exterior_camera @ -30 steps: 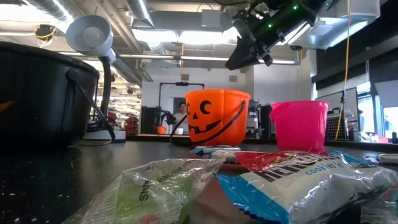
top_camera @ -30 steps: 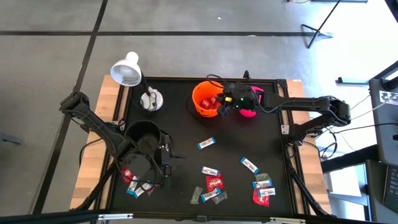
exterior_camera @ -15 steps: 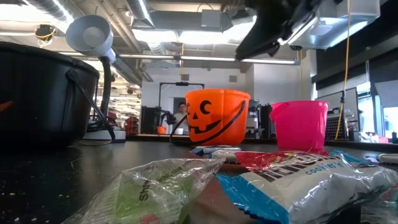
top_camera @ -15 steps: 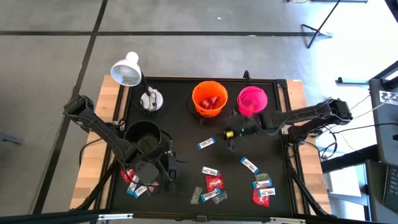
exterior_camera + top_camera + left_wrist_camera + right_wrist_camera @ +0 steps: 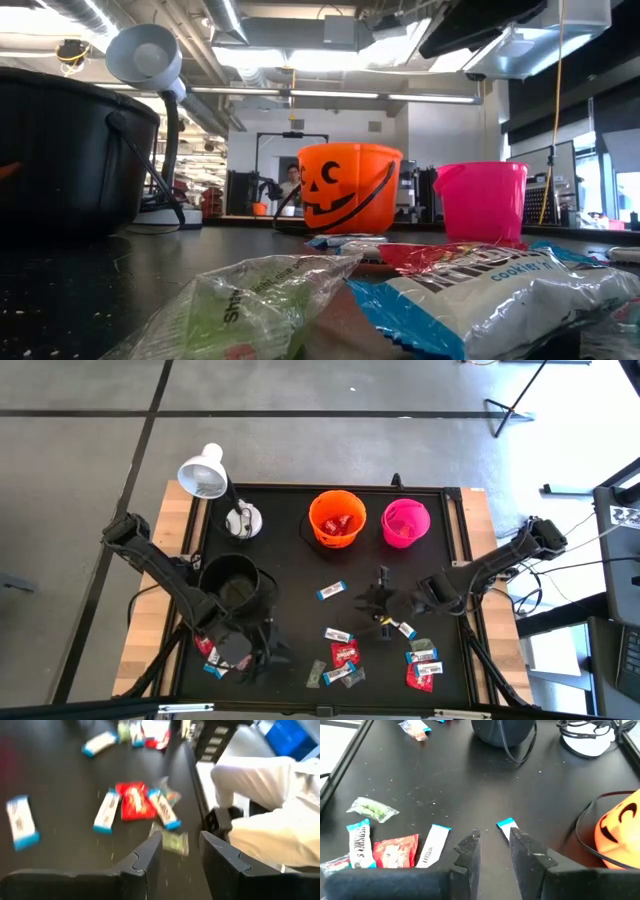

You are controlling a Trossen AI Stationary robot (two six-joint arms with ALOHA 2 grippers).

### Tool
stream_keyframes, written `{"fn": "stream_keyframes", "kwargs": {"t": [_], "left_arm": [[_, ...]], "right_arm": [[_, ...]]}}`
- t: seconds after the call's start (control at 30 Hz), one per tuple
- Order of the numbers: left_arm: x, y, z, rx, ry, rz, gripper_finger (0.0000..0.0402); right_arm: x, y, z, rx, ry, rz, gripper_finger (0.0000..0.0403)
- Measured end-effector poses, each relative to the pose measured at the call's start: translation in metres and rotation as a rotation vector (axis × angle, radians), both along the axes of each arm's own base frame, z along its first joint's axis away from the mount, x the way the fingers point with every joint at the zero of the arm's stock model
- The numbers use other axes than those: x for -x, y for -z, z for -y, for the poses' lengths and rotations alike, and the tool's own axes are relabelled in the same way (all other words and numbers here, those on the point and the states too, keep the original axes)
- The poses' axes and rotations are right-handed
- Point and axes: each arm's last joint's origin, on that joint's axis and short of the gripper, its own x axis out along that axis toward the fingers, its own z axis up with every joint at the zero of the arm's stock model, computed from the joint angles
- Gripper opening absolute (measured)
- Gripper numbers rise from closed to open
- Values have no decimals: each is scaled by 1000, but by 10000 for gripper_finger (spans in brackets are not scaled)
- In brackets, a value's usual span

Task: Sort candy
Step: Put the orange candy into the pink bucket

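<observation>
My right gripper [image 5: 381, 600] hangs over the middle of the black table [image 5: 290, 575], at about five o'clock from the orange bucket [image 5: 336, 518]. Its fingers [image 5: 470, 851] stand apart with a narrow gap and nothing between them — released. A blue-and-white sweet [image 5: 506, 826] lies on the mat just ahead of the tips, untouched.

My left gripper [image 5: 252, 656] sits low at the near left of the table, at six o'clock from the black bucket [image 5: 232, 582]. Its fingers [image 5: 150, 855] are parted too, empty, pointing toward a small cluster of sweets [image 5: 135, 805] — a red one with blue-and-white ones on either side.

The candy [image 5: 345, 653] is mostly loose on the mat. One blue-and-white piece [image 5: 331, 591] lies alone near the centre, at six o'clock from the orange bucket. More red, blue-and-white and silvery pieces spread along the near edge, with a group [image 5: 422, 665] toward the near right corner and a few [image 5: 213, 658] beside my left gripper. Red wrappers show inside the orange bucket. The pink bucket [image 5: 405, 522] stands just at three o'clock of the orange one. A white desk lamp [image 5: 205, 475] stands at the far left corner.
</observation>
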Motion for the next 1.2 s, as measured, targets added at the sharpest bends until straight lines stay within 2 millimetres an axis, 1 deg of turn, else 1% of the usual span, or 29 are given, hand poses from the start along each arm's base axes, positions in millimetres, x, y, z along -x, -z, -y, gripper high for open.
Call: {"fn": "stream_keyframes", "kwargs": {"t": [0.1,0.17,0.27,0.4,0.5,0.57,0.67,0.73,0.9,1.03,1.2], "left_arm": [[5,0,1,6,-29,-69,121],[8,-2,3,18,-41,-82,121],[3,1,8,47,-64,-84,121],[-6,18,25,37,-14,-172,121],[-7,19,39,23,-2,-239,121],[-3,17,44,-4,-38,-301,121],[5,13,51,-38,-111,-349,121],[11,13,55,-14,-147,-380,121],[31,31,58,17,-224,-500,121],[46,48,60,16,-273,-541,121],[60,62,61,6,-310,-570,121]], "right_arm": [[0,0,0,6,7,3,99],[0,0,0,6,8,3,99],[0,0,1,6,9,3,99],[0,0,1,5,9,3,99],[0,0,0,-4,3,-6,99],[1,1,0,-14,-9,-19,99],[2,2,0,-15,-13,-31,99],[2,2,0,-15,-13,-30,99],[1,2,0,-33,0,-28,99],[1,2,0,-43,6,-29,99],[1,2,0,-48,0,-30,99]]}}
